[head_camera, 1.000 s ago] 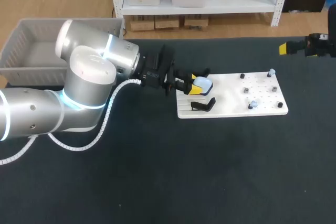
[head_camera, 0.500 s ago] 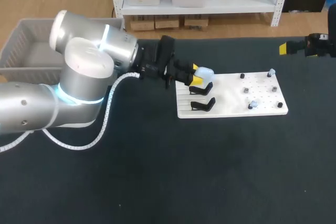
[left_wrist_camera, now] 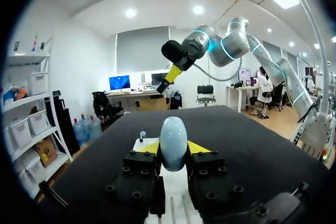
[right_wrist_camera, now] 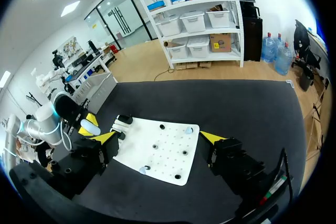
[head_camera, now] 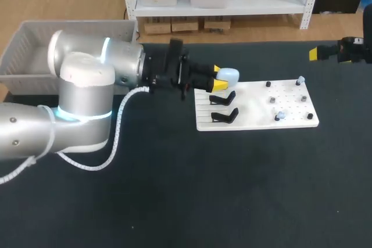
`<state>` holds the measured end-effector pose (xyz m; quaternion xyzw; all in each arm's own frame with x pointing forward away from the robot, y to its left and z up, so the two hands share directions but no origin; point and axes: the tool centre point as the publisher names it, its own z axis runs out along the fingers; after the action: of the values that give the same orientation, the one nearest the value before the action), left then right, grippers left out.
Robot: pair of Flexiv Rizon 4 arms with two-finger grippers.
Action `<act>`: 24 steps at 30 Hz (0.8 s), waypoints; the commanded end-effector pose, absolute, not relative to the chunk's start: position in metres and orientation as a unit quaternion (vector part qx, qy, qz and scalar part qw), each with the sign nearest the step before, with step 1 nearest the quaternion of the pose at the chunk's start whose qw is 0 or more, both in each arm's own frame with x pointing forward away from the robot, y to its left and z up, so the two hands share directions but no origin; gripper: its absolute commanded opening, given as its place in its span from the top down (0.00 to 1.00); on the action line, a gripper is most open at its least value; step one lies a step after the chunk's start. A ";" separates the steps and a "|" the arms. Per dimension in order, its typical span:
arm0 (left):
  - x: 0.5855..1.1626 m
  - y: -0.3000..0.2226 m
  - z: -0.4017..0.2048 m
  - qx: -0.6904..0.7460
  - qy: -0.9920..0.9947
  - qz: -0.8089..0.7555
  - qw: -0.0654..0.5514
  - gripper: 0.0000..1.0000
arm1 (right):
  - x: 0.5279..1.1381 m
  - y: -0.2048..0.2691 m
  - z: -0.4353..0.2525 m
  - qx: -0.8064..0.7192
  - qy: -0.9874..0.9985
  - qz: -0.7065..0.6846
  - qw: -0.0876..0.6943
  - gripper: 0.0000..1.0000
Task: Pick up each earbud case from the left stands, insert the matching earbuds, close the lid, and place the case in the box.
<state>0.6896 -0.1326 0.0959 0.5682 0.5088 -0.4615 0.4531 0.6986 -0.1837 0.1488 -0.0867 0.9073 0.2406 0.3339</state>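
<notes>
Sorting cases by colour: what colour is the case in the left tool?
Pale blue; the egg-shaped earbud case shows best in the left wrist view.

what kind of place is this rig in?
Probably a robotics lab bench: left arm and right arm at a black table, a white fixture board with stands, an earbud case held in the left arm's jaws.

A smooth, glossy pale-blue plastic earbud case (head_camera: 227, 75) is catching light at centre frame. The white board (head_camera: 290, 121) right of centre is looking matt and smooth, the table (head_camera: 232, 190) dull black (cloth-like), the grey basket (head_camera: 17, 50) at upper left slatted plastic.
</notes>
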 end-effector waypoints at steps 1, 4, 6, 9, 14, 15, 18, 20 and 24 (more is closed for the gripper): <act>0.684 -0.136 0.094 0.550 0.503 -0.469 0.474 1.00 | 0.698 -0.184 0.149 -0.087 0.907 0.240 0.334 0.00; 0.681 -0.137 0.100 0.546 0.504 -0.469 0.477 1.00 | 0.698 -0.184 0.149 -0.087 0.907 0.240 0.334 0.00; 0.679 -0.137 0.101 0.546 0.504 -0.469 0.478 1.00 | 0.698 -0.184 0.149 -0.087 0.907 0.240 0.334 0.00; 0.678 -0.136 0.102 0.543 0.503 -0.471 0.480 1.00 | 0.698 -0.184 0.149 -0.087 0.907 0.240 0.334 0.00; 0.675 -0.135 0.103 0.544 0.502 -0.473 0.478 1.00 | 0.698 -0.184 0.149 -0.087 0.907 0.240 0.334 0.00; 0.675 -0.135 0.103 0.544 0.502 -0.473 0.478 1.00 | 0.698 -0.184 0.149 -0.087 0.907 0.240 0.334 0.00; 0.675 -0.135 0.103 0.544 0.502 -0.473 0.478 1.00 | 0.698 -0.184 0.149 -0.087 0.907 0.240 0.334 0.00; 0.675 -0.135 0.103 0.544 0.502 -0.473 0.478 1.00 | 0.698 -0.184 0.149 -0.087 0.907 0.240 0.334 0.00; 0.675 -0.135 0.103 0.544 0.502 -0.473 0.478 1.00 | 0.698 -0.184 0.149 -0.087 0.907 0.240 0.334 0.00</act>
<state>0.6768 -0.1352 0.1041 0.5454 0.5019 -0.4748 0.4746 0.6986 -0.1837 0.1488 -0.0867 0.9073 0.2406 0.3339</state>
